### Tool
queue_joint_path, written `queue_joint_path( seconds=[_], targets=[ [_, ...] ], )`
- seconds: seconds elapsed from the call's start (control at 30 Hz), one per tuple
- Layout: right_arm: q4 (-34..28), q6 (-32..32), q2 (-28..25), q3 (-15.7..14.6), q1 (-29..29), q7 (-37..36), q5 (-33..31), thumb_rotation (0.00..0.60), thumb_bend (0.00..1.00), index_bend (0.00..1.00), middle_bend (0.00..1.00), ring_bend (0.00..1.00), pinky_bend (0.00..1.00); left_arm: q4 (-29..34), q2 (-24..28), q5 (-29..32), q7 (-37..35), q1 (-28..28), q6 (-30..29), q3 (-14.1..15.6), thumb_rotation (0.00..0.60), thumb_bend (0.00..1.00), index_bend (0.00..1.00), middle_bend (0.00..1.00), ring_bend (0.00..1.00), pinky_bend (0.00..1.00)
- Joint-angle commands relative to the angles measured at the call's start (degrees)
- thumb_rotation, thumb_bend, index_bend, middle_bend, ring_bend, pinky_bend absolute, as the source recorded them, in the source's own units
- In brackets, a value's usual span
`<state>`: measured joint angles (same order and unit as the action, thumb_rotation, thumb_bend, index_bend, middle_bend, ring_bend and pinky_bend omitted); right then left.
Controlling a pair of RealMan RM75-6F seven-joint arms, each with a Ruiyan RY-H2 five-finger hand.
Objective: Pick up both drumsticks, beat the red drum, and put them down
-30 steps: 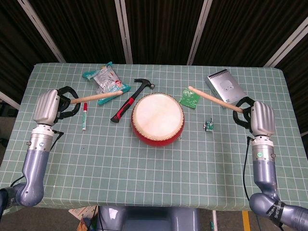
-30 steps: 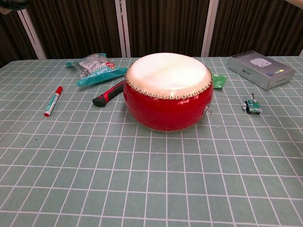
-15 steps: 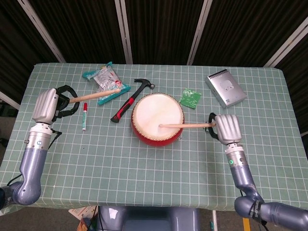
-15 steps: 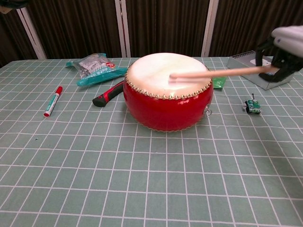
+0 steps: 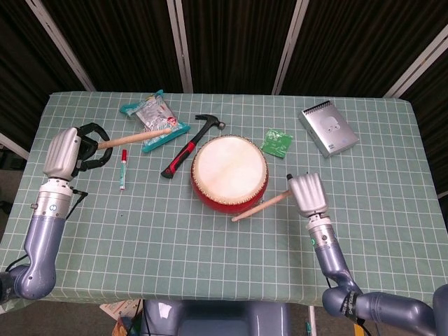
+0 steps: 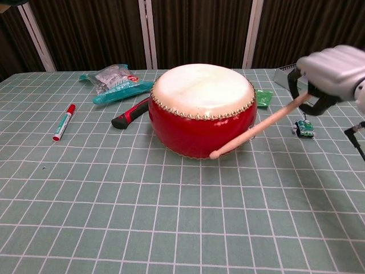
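Note:
The red drum (image 5: 229, 172) (image 6: 202, 108) with a cream skin stands mid-table. My right hand (image 5: 306, 194) (image 6: 329, 73) grips one wooden drumstick (image 5: 260, 206) (image 6: 258, 126) to the drum's right. That stick slopes down past the drum's front right side, with its tip low by the base. At the far left my left hand (image 5: 64, 150) holds the other drumstick (image 5: 134, 137), which points right over the packet. The chest view shows only a sliver of the left hand.
A red-handled hammer (image 5: 187, 148) (image 6: 130, 114) lies left of the drum, a red marker (image 5: 123, 169) (image 6: 63, 122) further left. A teal snack packet (image 5: 154, 118) (image 6: 114, 84) sits at the back left. A green card (image 5: 278, 142), a grey box (image 5: 329, 129) and a tiny toy (image 6: 304, 128) lie right.
My right hand swung in from the far right, struck the drumhead with its stick, then moved nearer and lower, so the stick now slopes beside the drum's front. My left hand barely moved.

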<state>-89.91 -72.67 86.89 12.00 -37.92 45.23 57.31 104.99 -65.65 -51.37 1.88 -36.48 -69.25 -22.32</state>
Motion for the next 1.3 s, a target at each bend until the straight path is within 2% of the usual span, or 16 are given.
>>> queue_joint_path(
  seconds=[0.03, 0.23, 0.37, 0.6, 0.77, 1.17, 1.3],
  targets=[
    [-7.55, -3.21, -6.00, 6.39, 2.54, -7.59, -2.95, 0.600, 0.55, 0.91, 1.00, 1.00, 1.00, 0.12, -0.07, 0.11, 0.24, -0.08, 0.14, -0.07, 0.600, 0.54, 0.78, 1.00, 1.00, 1.00],
    [-13.78, -3.58, -13.02, 9.67, 5.54, -15.46, -3.20, 0.600, 0.55, 0.91, 1.00, 1.00, 1.00, 0.40, -0.86, 0.14, 1.56, -0.50, 0.13, 0.07, 0.600, 0.54, 0.78, 1.00, 1.00, 1.00],
    [-16.87, -2.31, -15.49, 11.13, 7.57, -21.21, -6.66, 0.600, 0.55, 0.91, 1.00, 1.00, 1.00, 0.45, -1.71, 0.37, 3.24, -0.99, 0.31, 0.61, 0.600, 0.54, 0.78, 1.00, 1.00, 1.00],
    [-16.63, -1.96, -17.40, 10.56, 9.57, -25.56, -7.07, 0.600, 0.55, 0.91, 1.00, 1.00, 1.00, -1.17, -3.60, 1.65, 7.65, -3.20, 1.88, 1.42, 0.600, 0.54, 0.78, 1.00, 1.00, 1.00],
    [-15.88, -1.99, -17.98, 10.73, 9.93, -27.38, -6.64, 0.600, 0.55, 0.91, 1.00, 1.00, 1.00, -4.76, -6.07, 2.82, 11.93, -6.98, 3.87, 0.90, 0.600, 0.54, 0.78, 1.00, 1.00, 1.00],
    [-13.20, -1.35, -18.76, 10.57, 10.34, -30.10, -6.90, 0.600, 0.55, 0.91, 1.00, 1.00, 1.00, -17.53, -16.32, 12.63, 24.07, -19.45, 10.02, -0.42, 0.600, 0.54, 0.78, 1.00, 1.00, 1.00],
    [-12.27, -0.70, -19.34, 10.62, 10.58, -31.13, -7.44, 0.600, 0.55, 0.91, 1.00, 1.00, 1.00, -21.77, -18.27, 20.53, 33.67, -23.20, 13.15, 2.81, 0.600, 0.55, 0.78, 1.00, 1.00, 1.00]
  ],
)
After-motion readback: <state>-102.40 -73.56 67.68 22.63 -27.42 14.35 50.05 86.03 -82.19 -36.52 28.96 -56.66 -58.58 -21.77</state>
